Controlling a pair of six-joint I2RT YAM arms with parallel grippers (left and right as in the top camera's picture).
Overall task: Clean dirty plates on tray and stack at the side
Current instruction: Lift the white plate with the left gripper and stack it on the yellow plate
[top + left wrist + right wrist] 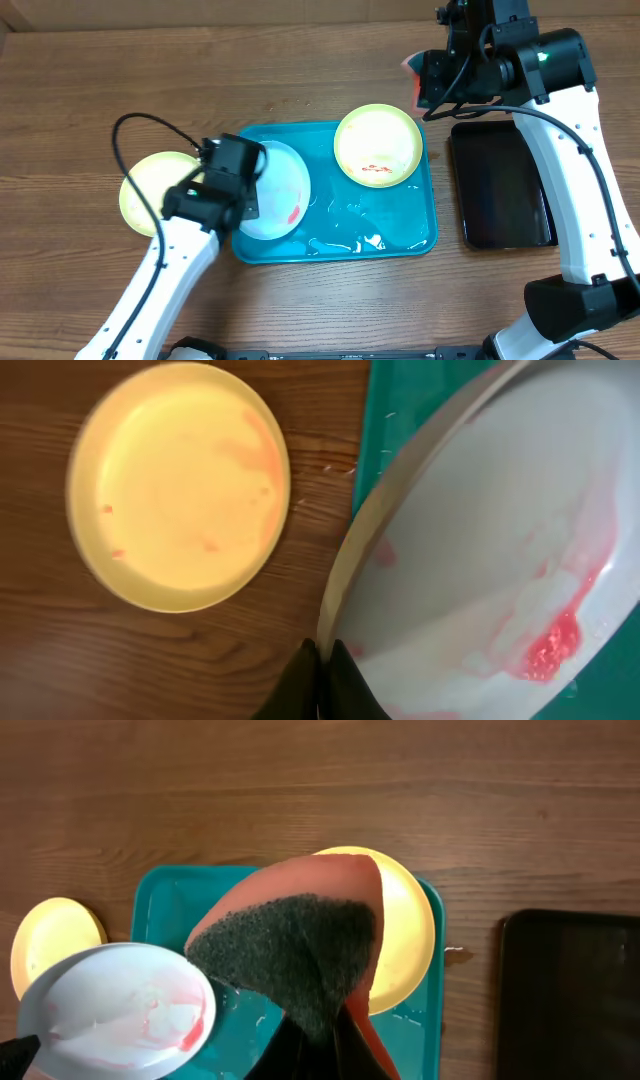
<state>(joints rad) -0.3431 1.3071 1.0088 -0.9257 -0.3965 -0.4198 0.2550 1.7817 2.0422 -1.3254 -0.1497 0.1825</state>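
Observation:
The turquoise tray (400, 235) lies mid-table. A yellow-green plate (377, 145) with red smears sits in its far right corner. My left gripper (322, 652) is shut on the rim of the light-blue plate (280, 190), which is tilted over the tray's left end and has a red sauce smear (552, 645). Another yellow-green plate (150, 190) lies on the wood left of the tray; it also shows in the left wrist view (180, 485). My right gripper (335, 1040) is shut on an orange sponge with a dark scouring face (295, 945), held high above the tray's far right.
A glossy black tray (500, 185) lies on the table right of the turquoise tray. Water puddles (360, 240) lie in the turquoise tray's near part. A black cable (140, 125) loops over the table by the left arm.

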